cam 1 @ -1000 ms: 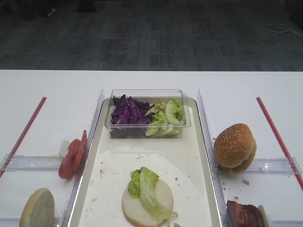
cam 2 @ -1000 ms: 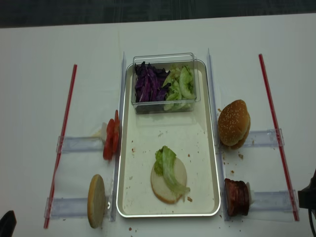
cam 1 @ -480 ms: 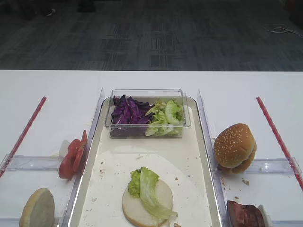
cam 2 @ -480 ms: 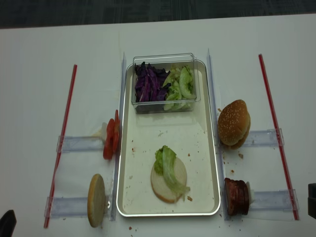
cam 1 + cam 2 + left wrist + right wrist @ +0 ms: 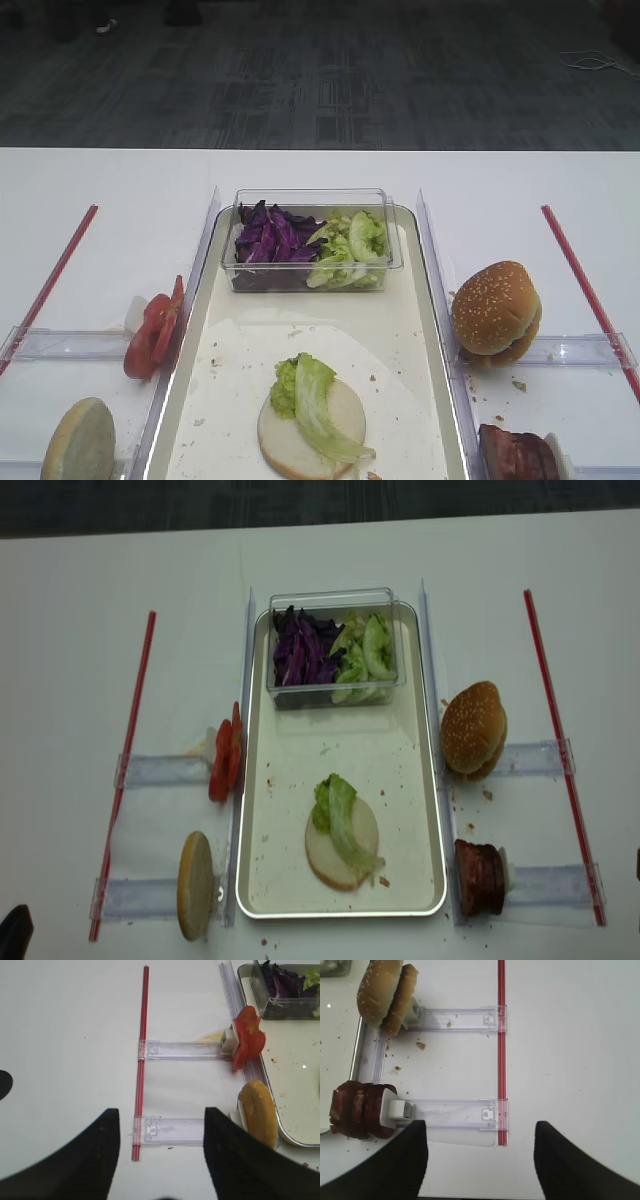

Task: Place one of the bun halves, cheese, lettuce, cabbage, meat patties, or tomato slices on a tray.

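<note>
Tray (image 5: 262, 880): centred on the table, floor crumb-speckled.
Clear tub (image 5: 333, 599): at tray's far end, holding cabbage (image 5: 300, 650) and lettuce (image 5: 365, 655).
Bun half (image 5: 338, 860): cut face up on tray, lettuce strip (image 5: 342, 825) across it.
Sesame bun halves (image 5: 472, 730): right of tray.
Meat patties (image 5: 357, 1110): stacked on edge, near right.
Tomato slices (image 5: 248, 1040): left of tray.
Right gripper (image 5: 480, 1160): fingers spread, empty.
Left gripper (image 5: 161, 1155): apparently spread, empty; tips in view.

Lighting's bright and even from overhead, so the glossy white tabletop (image 5: 80, 680) nearly blows out and shadows stay faint. The large cream rectangular tray (image 5: 400, 300) shows a soft sheen patch in the front view. The overhead realsense view looks softer and hazier. Wrist views are sharp mid-frame, but the dark fingers (image 5: 395, 1170) along the bottom are blurred.
</note>
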Controlling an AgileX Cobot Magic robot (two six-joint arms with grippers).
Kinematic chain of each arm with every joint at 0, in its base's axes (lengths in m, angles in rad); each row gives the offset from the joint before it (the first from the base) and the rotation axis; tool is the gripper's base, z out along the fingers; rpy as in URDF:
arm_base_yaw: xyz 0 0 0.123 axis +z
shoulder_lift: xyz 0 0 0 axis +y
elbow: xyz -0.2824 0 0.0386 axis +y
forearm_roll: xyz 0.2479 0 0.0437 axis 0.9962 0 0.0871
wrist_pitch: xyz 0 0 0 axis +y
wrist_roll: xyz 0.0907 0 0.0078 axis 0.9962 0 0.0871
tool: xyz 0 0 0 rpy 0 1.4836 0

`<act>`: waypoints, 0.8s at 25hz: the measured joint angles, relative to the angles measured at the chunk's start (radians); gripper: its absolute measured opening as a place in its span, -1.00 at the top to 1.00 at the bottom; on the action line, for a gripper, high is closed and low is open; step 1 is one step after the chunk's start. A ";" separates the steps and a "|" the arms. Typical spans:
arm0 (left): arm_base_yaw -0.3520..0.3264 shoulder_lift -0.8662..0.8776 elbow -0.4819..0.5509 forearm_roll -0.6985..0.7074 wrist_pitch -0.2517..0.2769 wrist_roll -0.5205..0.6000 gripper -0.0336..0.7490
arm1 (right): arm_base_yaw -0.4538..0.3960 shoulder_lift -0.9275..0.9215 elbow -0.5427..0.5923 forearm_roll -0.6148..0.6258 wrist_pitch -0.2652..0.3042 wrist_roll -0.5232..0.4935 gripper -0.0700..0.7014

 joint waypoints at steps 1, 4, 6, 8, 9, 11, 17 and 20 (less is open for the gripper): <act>0.000 0.000 0.000 0.000 0.000 0.000 0.00 | 0.000 -0.005 0.000 0.000 0.002 0.000 -0.39; 0.000 0.000 0.000 0.000 0.000 0.000 -0.01 | 0.000 -0.039 0.000 0.000 0.002 0.000 -0.39; 0.000 0.000 0.000 0.000 0.000 0.000 -0.01 | 0.000 -0.067 0.000 0.000 0.002 0.000 -0.39; 0.000 0.000 0.000 0.000 0.000 0.000 0.00 | 0.000 -0.097 0.000 0.000 0.006 0.000 -0.39; 0.000 0.000 0.000 0.000 0.000 0.000 -0.01 | 0.000 -0.113 0.000 0.000 0.005 0.000 -0.39; 0.000 0.000 0.000 0.000 0.000 0.000 -0.01 | 0.000 -0.147 0.000 0.000 0.006 0.000 -0.39; 0.000 0.000 0.000 0.000 0.000 0.000 0.00 | 0.000 -0.244 0.000 0.000 0.010 0.000 -0.39; 0.000 0.000 0.000 0.000 0.000 0.000 -0.01 | 0.000 -0.297 0.000 0.000 0.014 -0.009 -0.39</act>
